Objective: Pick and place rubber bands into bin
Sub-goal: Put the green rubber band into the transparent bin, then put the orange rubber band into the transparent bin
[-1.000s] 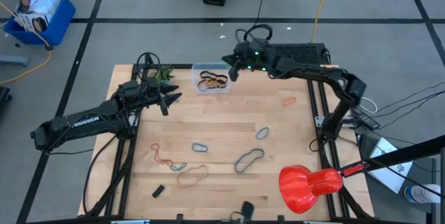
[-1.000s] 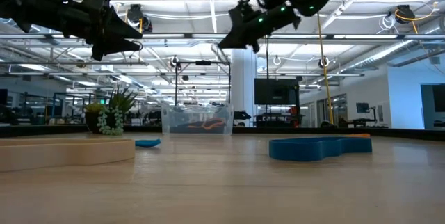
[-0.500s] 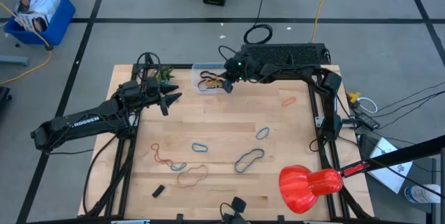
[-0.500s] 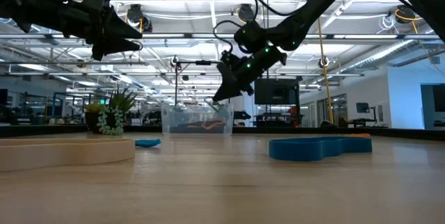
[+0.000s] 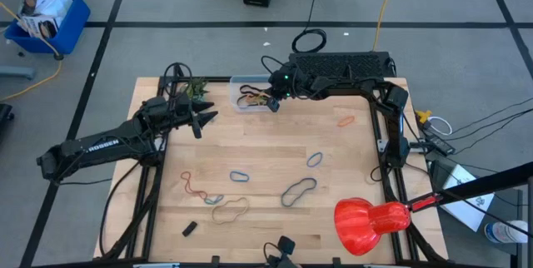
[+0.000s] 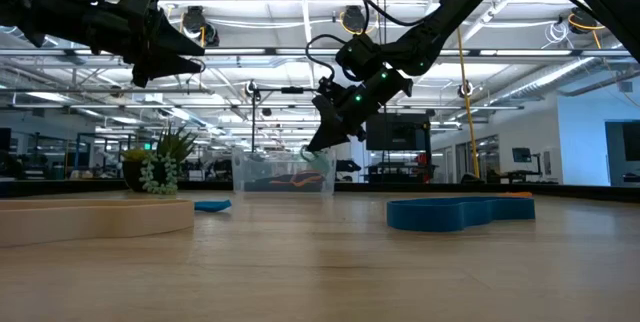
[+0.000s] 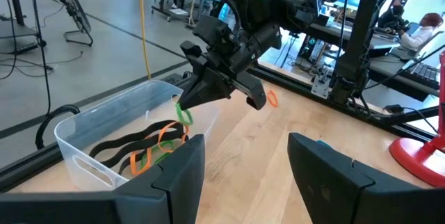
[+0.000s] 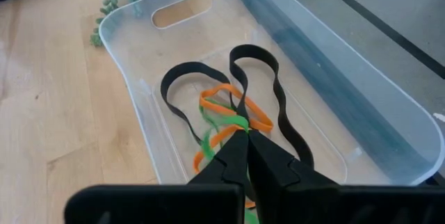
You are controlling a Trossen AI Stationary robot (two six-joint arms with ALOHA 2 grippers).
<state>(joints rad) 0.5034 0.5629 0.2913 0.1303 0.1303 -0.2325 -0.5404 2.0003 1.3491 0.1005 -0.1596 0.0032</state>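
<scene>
Right wrist view puts me directly above the bin (image 8: 292, 78), my right pincer (image 8: 247, 144) pinched shut on a green rubber band (image 8: 226, 123) that hangs from the tips just over the bands already inside. So I judge this to be the drop step — the band is carried to the bin and not yet let go. What the next move calls for is simple: part the fingers and let the loop fall clear, then lift out without snagging it. A thin, limp loop like this may cling to one finger, so I would watch that it actually comes away.

The bin is a clear plastic tub with rounded corners, smooth walls and a slot handle cut in one end. In it lie a long black band (image 8: 268, 92), wavy and flat like a strap, and an orange band (image 8: 229, 106) tangled across it.

On the high view the left pincer (image 5: 198, 121) waits with fingers spread, holding nothing, over the pale wooden counter (image 5: 275, 218) well to the side of the bin. Several bands remain loose on the boards — a blue band (image 5: 314, 160), a red band (image 5: 193, 186) and a tan band (image 5: 231, 210) among them — all slack, irregular loops.
</scene>
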